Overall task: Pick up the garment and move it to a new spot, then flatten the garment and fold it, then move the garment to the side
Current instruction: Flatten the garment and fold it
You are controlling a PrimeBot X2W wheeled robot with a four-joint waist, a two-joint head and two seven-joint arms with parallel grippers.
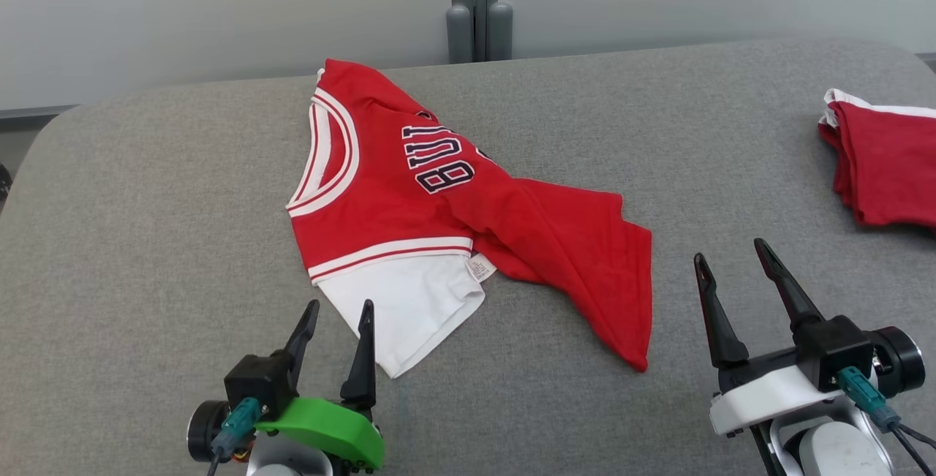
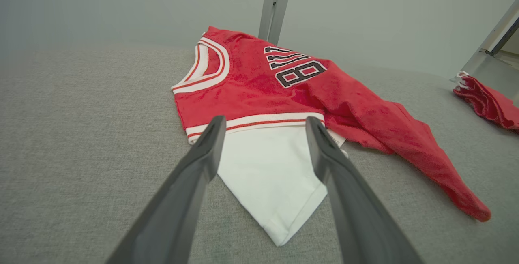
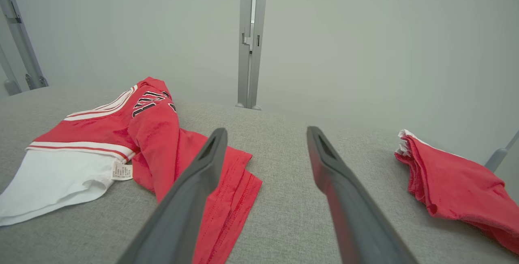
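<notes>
Red-and-white crumpled jersey garment lies on the grey felt table, its white sleeve just ahead of the left gripper, its red hem left of the right gripper. Both stand spread wide and empty, probably poised to pinch edges and flatten it.

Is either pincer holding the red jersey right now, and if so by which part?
Nothing is held. The left pincer and the right pincer are both open; the red jersey lies crumpled on the grey table, gripped by neither.

garment: on table, centre | folded pile: right of it | left tool: before it
</notes>
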